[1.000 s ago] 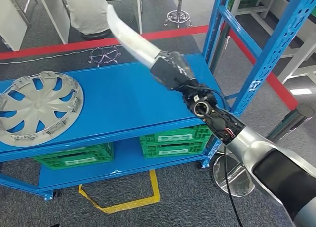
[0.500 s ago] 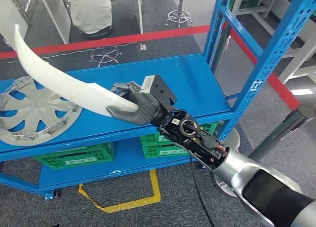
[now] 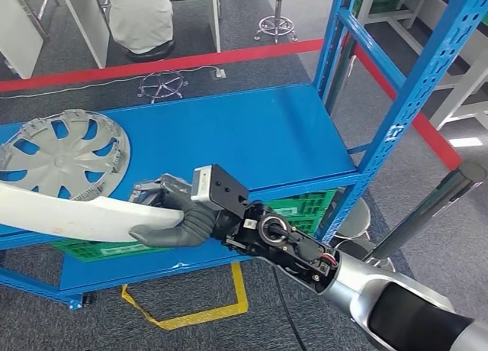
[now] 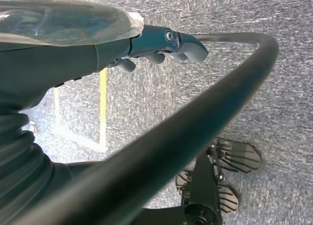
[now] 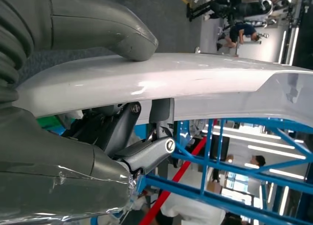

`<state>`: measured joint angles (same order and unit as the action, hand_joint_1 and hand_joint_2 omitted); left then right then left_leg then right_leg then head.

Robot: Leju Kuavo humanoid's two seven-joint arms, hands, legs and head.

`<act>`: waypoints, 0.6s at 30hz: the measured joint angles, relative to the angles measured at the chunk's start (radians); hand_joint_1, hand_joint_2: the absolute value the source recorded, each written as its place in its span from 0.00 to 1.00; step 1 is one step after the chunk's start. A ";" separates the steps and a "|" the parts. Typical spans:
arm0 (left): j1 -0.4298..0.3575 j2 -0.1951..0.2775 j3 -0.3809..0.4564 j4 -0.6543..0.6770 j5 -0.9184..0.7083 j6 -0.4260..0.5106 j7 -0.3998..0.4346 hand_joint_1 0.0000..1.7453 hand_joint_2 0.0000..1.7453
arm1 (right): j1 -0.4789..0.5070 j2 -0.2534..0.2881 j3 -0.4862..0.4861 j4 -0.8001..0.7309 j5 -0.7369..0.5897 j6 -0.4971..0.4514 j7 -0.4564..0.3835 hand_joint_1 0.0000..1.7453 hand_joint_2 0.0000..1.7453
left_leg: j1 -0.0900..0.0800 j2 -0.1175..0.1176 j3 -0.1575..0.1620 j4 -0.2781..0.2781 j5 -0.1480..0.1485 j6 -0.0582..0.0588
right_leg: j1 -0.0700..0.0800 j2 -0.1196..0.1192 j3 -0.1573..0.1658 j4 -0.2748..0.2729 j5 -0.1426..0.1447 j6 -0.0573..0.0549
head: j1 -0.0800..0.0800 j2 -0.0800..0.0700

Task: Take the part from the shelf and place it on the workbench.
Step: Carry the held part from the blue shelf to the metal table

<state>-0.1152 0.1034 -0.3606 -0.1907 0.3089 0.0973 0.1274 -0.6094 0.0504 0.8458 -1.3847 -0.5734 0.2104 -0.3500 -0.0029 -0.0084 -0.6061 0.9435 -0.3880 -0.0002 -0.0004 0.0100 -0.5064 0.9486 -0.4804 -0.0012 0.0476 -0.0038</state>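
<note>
White trim part (image 3: 69, 217) runs flat toward the frame's left; right hand (image 3: 172, 217) fingers clamp its near end; left hand (image 4: 162, 44) hangs loosely curled, holding nothing.

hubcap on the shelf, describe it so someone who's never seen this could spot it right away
Start at the blue metal shelf rack and follow its upper blue deck to the far left end. The hubcap lies flat there, a round silver-grey disc with curved spokes and blue showing through the gaps. Unlike the long white part gripped by the right hand in front of it, it is circular and nothing holds it.
</note>
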 joint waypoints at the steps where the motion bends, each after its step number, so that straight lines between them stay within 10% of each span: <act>1: 0.000 0.000 0.000 0.000 0.001 0.000 0.000 0.00 1.00 | 0.001 0.001 0.004 -0.002 0.000 0.001 0.000 1.00 1.00 | 0.000 0.000 0.000 0.000 0.000 0.000 | 0.000 0.000 0.000 0.000 0.000 0.000 | 0.000 0.000; 18: 0.028 0.010 -0.005 0.000 0.053 0.020 -0.015 0.00 1.00 | 0.052 0.037 0.048 0.018 0.043 0.083 -0.081 1.00 1.00 | 0.005 0.003 0.020 -0.013 -0.010 0.020 | -0.006 -0.001 -0.011 0.042 -0.040 0.019 | 0.000 0.000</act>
<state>-0.0875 0.1131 -0.3655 -0.1907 0.3618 0.1172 0.1120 -0.5578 0.0875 0.8943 -1.3666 -0.5307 0.2931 -0.4315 0.0020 -0.0057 -0.5863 0.9306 -0.3984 0.0199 -0.0066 0.0086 -0.5174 0.9903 -0.5200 0.0179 0.0481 -0.0037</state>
